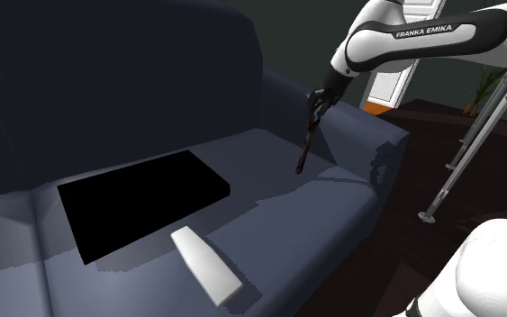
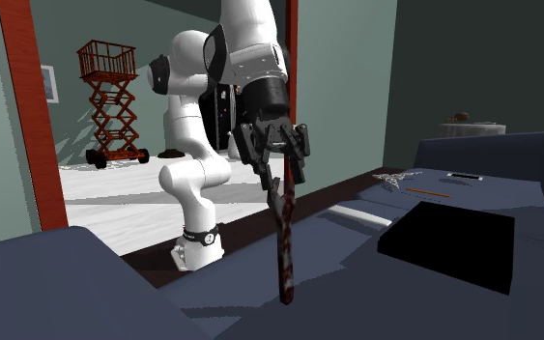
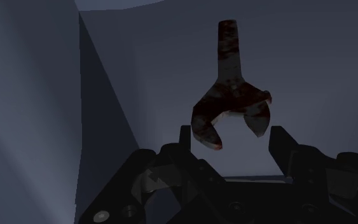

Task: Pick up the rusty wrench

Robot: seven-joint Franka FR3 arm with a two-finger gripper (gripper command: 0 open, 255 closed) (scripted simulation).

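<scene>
1. One tool point(image 2: 277, 159), its two fingers pinching the head of the one rust-stained wrench point(image 2: 283, 241).
2. The wrench hangs nearly upright, its lower end just above the sofa point(image 1: 314, 216) seat.
3. One flat black slab point(image 1: 143, 203) and one white oblong block point(image 1: 206, 264) lie on the seat.
</scene>
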